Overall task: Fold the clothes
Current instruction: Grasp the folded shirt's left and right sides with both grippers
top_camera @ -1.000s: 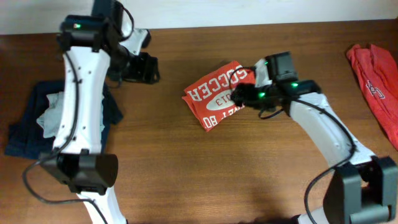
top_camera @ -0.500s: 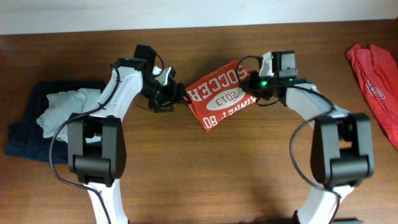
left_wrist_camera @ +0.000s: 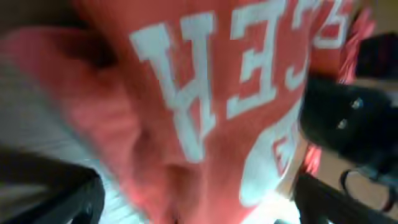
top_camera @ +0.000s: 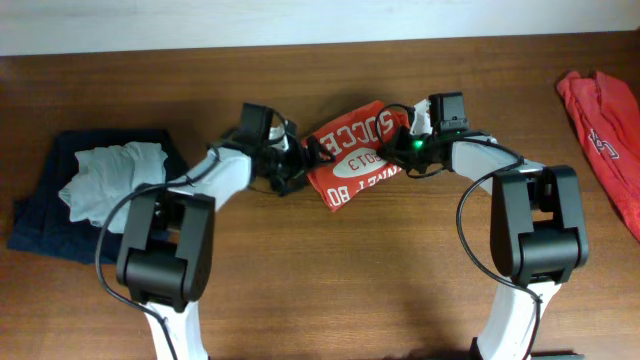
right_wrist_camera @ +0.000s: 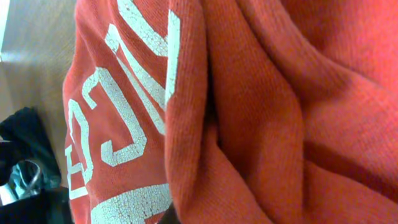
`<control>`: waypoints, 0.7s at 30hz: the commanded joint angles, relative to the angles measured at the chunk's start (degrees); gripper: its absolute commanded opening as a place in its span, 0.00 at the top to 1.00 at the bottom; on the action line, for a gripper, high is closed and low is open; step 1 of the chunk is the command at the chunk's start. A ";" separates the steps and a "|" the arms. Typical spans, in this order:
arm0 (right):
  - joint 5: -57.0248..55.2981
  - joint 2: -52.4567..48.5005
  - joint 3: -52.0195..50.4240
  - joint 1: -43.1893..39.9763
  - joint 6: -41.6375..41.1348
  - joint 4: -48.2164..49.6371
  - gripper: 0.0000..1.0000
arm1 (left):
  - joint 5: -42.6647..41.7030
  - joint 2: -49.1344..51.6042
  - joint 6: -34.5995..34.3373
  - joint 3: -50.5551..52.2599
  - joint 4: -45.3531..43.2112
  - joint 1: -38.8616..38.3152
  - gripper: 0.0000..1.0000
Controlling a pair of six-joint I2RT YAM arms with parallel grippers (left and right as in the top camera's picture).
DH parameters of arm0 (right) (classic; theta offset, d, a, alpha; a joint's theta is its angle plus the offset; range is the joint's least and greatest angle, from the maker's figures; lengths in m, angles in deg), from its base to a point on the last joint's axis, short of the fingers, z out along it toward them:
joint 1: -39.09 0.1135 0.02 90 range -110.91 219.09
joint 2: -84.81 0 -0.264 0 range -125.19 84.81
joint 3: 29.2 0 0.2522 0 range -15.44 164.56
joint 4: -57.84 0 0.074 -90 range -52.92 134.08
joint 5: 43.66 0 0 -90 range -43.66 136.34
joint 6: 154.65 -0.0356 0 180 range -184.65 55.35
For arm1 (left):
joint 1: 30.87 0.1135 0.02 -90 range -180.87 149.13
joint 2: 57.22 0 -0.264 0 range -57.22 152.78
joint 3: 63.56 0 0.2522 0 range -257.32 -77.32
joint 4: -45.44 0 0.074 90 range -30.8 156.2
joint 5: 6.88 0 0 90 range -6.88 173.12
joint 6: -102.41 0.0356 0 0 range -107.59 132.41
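A folded orange-red T-shirt point(top_camera: 352, 160) with white "SOCCER 2013" lettering lies mid-table. My left gripper point(top_camera: 299, 160) is at its left edge. In the left wrist view its black fingers point(left_wrist_camera: 53, 200) stand far apart, open, with the blurred lettered cloth point(left_wrist_camera: 205, 106) between them. My right gripper point(top_camera: 406, 138) is at the shirt's right edge and is shut on the fabric. In the right wrist view bunched red cloth point(right_wrist_camera: 261, 112) fills the picture and hides the fingers. A second red T-shirt point(top_camera: 602, 125) lies crumpled at the far right.
A pile of dark blue and pale grey clothes point(top_camera: 90, 190) sits at the left of the brown table point(top_camera: 330, 280). Both arm bases stand at the table's front edge. A white wall runs along the back.
My left arm has swung in from the back left to the shirt's left edge and its jaws have widened. My right gripper has closed at the shirt's right edge.
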 commanded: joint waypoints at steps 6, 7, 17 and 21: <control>0.90 -0.35 0.31 0.33 -0.46 -0.76 0.96 | 3.19 2.99 -14.25 6.34 -6.95 -4.83 0.01; 1.14 -0.35 0.31 0.33 -0.46 -0.76 0.96 | 3.50 3.26 -15.06 6.34 -8.39 -5.07 0.01; 2.27 -0.35 0.31 0.33 -0.46 -2.05 0.96 | 5.86 6.38 -16.48 6.34 -19.32 -4.96 0.24; 2.32 -0.35 0.31 0.31 -0.20 -3.87 0.96 | 5.49 6.40 -13.75 6.34 -26.32 -4.96 0.53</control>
